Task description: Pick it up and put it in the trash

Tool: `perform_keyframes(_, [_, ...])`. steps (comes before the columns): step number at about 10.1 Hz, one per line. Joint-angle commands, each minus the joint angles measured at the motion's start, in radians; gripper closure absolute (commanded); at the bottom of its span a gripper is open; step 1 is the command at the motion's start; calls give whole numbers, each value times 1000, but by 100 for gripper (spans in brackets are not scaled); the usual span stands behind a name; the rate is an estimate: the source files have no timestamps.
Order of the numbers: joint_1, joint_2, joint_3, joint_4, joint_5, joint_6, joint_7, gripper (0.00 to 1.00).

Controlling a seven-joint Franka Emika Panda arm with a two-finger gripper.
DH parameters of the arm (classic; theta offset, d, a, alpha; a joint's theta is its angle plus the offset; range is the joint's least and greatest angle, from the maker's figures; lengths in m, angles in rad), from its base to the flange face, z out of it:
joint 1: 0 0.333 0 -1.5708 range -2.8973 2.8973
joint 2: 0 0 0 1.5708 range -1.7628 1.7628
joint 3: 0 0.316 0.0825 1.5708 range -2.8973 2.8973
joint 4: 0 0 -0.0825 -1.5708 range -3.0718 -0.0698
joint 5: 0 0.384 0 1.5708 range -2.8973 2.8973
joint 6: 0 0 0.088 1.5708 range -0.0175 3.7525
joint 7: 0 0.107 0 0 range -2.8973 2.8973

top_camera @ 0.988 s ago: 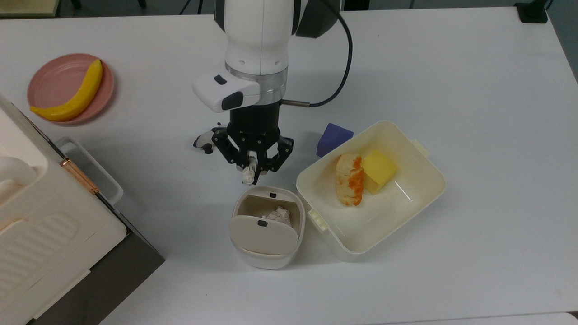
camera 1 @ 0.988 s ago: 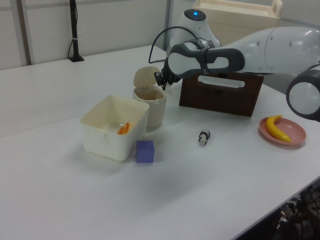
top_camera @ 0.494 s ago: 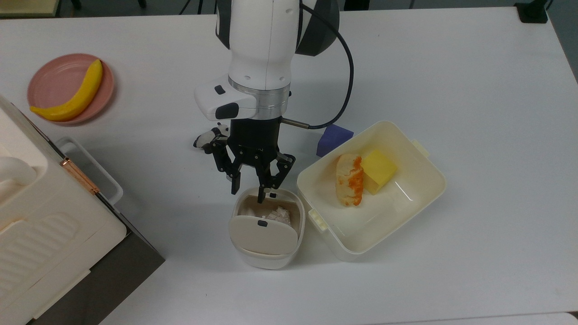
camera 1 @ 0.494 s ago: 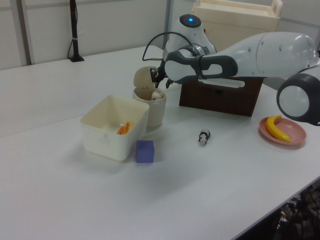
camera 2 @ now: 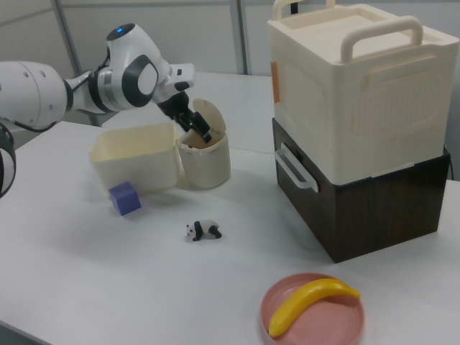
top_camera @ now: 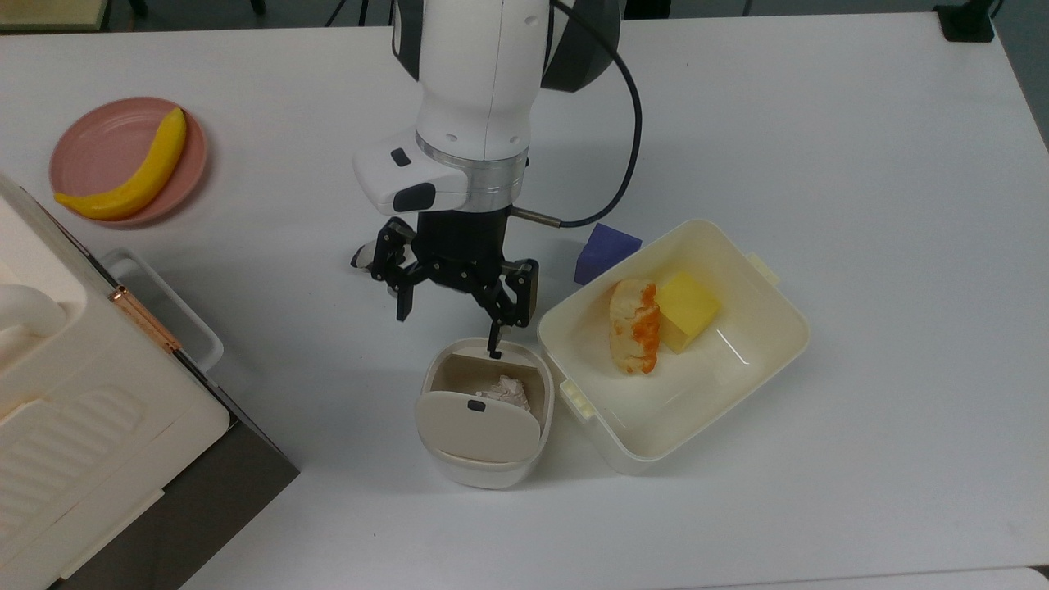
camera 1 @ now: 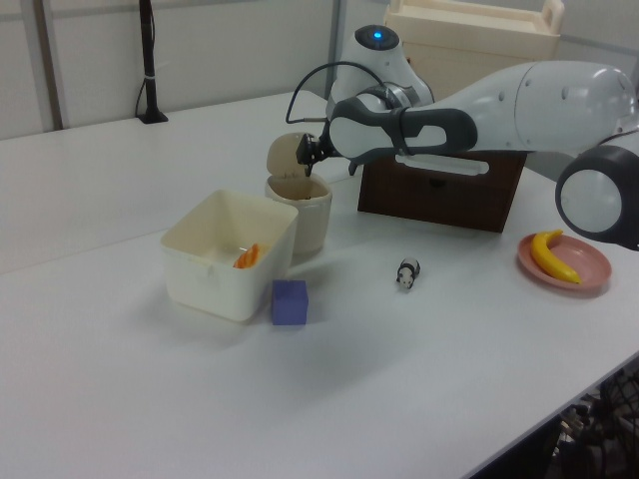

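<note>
A crumpled wad of white tissue [top_camera: 508, 390] lies inside the small cream-white trash bin [top_camera: 485, 471], on its tan floor beneath the raised flap lid [top_camera: 477, 424] with its dark button. Judged by its looks, the tissue is nearly weightless, soft and easily squashed, neither slippery nor breakable (a light pinch across the bulk of the wad would be enough to lift it, were that called for), and it is likely to cling to a fingertip or drift rather than drop cleanly.

The claw [top_camera: 451, 322] of the Franka arm hangs over the counter [top_camera: 860, 164] just above the bin's far rim in the top view, its two black fingers [top_camera: 500, 315] spread wide and gripping nothing; one fingertip sits right over the bin's edge, though contact cannot be made out. In the left view the claw [camera 1: 310, 160] stands beside the upright lid, and in the right view the claw [camera 2: 192, 123] is poised at the bin's mouth [camera 2: 198, 140].

With the tissue in the bin and the claw released, the task appears all but complete. The panda figurine [camera 2: 204, 230], the purple cube [top_camera: 605, 251] and the larger cream tub [top_camera: 762, 369] lie apart from the claw.
</note>
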Motion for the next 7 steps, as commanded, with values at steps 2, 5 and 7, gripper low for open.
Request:
perform_keyframes(2, [-4, -179, -16, -36, 259, -519, -448, 0])
perform_keyframes(5, [-64, -283, -18, -99, 232, -634, -496, 0])
perform_keyframes(7, [-55, -268, -13, -99, 151, -625, -496, 0])
